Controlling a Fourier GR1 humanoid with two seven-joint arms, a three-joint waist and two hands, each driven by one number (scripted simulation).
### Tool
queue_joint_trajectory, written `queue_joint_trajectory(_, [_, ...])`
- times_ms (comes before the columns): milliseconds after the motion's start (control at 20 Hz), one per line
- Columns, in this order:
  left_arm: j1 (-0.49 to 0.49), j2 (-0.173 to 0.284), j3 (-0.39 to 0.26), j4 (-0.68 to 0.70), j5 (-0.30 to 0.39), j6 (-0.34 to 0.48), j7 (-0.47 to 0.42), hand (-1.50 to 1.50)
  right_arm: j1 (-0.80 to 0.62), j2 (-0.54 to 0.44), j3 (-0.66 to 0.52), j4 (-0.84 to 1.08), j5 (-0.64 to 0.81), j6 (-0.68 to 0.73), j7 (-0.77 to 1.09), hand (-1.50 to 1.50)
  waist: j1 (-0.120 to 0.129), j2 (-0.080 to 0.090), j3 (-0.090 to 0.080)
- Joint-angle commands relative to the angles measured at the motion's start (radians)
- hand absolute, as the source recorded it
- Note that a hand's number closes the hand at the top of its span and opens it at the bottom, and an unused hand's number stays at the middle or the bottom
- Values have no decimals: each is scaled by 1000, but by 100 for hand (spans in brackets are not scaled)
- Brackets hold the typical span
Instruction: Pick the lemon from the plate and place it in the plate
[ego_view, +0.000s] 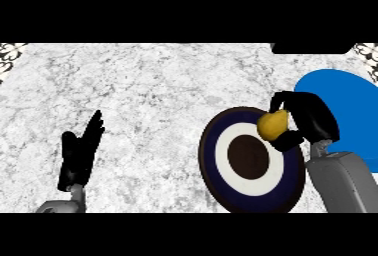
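— Where's the lemon (272, 124)?

— Up at the top right edge of the ringed plate (252, 160), over its dark blue rim. Yellow, and held off the plate.

— Held by what?

— By the right hand (310, 120). Black fingers (279, 99) curled over the top of the lemon, thumb (286, 141) tucked under it. Pinched between them.

— And the ringed plate?

— Round, flat on the counter (148, 90). Dark blue outside, then a white ring, then a dark brown spot in the middle.

— Anything next to the ringed plate?

— Yes, a plain blue plate (336, 90), just to the right of the ringed plate and a bit higher up. Partly hidden behind the right hand and its grey arm (343, 182). Can't tell if the two plates touch.

— And the other hand?

— The left hand (80, 150), well to the left of the ringed plate. Fingers straight and pointing up, holding nothing. Resting near the bottom edge, over the bare counter.

— What does the counter look like?

— Grey and white, speckled like stone, all around the ringed plate.
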Motion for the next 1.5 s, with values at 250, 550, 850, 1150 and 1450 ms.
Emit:
queue_joint_trajectory(250, [54, -28, -26, -37, -24, 21, -2, 0, -29, -35, -146, -223, 64, -144, 111, 150, -8, -4, 0])
queue_joint_trajectory(550, [20, -6, 13, 11, -10, -11, -46, 0, -55, -64, -246, -249, 48, -82, 205, 150, -5, -1, 0])
queue_joint_trajectory(850, [-13, -10, 25, 33, -7, -18, -11, 0, -138, -130, -357, 12, 10, -137, 124, 150, 2, 2, 0])
queue_joint_trajectory(1150, [-68, -33, 40, 91, -23, 6, -34, 0, -152, -153, -379, 198, -8, -201, 23, 150, -1, 1, 0])
queue_joint_trajectory(1450, [63, -31, 22, 26, -15, -22, -76, 0, -131, -217, -422, 423, -41, -187, -108, 150, 5, 2, 0])
